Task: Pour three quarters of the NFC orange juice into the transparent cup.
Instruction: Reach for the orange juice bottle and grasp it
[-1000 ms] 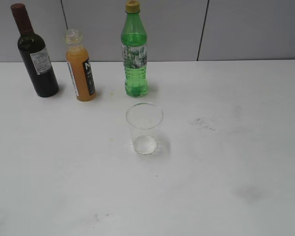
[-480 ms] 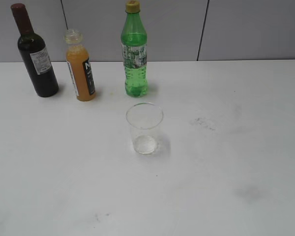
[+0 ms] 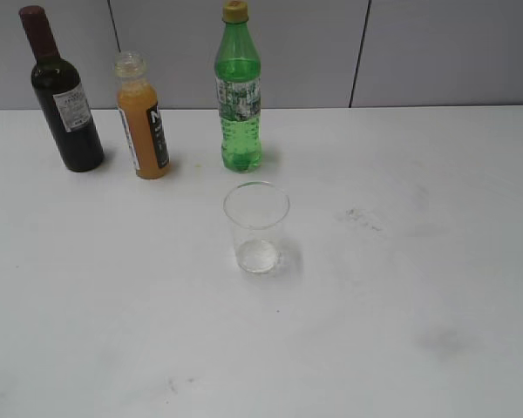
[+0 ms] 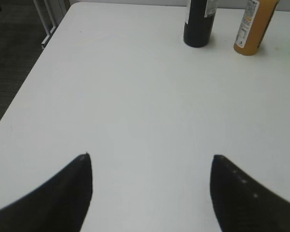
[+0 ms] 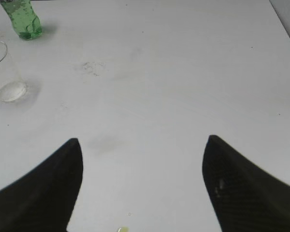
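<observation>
NFC orange juice (image 3: 143, 122), blk label w/ white "N"; wine bottle (image 3: 64, 96), white label.

**Juice bottle and cup, both upright on the table**

The NFC orange juice (image 3: 142, 122) is a small clear plastic bottle, filled with opaque orange liquid up to its shoulder, with a black-and-white label on its side and a clear ribbed neck; whether a cap sits on the neck is hard to tell. In the left wrist view it (image 4: 255, 26) stands ahead of the left gripper (image 4: 151, 166), off to its right and well apart.

The transparent cup (image 3: 256, 226) is a thin-walled, slightly tapered tumbler, mouth up, seemingly empty. In the right wrist view it (image 5: 5, 72) stands ahead and far left of the right gripper (image 5: 142, 150).
</observation>
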Tool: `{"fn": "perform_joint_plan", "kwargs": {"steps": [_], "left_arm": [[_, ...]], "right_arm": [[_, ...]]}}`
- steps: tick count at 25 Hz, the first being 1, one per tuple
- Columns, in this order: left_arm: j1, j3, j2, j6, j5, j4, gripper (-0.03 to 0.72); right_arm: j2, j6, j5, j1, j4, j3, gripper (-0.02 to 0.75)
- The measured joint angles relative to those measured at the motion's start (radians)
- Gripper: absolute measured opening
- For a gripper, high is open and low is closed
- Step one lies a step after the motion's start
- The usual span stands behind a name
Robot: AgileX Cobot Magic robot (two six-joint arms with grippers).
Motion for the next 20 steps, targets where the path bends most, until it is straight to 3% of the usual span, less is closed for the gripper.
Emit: {"fn": "perform_joint_plan", "kwargs": {"steps": [10, 20], "left_arm": [[0.0, -0.009, 0.0, 0.024, -0.046, 0.0, 0.599], [0.0, -0.011, 0.156, 0.037, -0.406, -0.03, 0.622]], "right_arm": [[0.0, 0.0, 0.0, 0.0, 0.0, 0.0, 0.591], [0.0, 0.0, 0.0, 0.0, 0.0, 0.0, 0.591]]}}
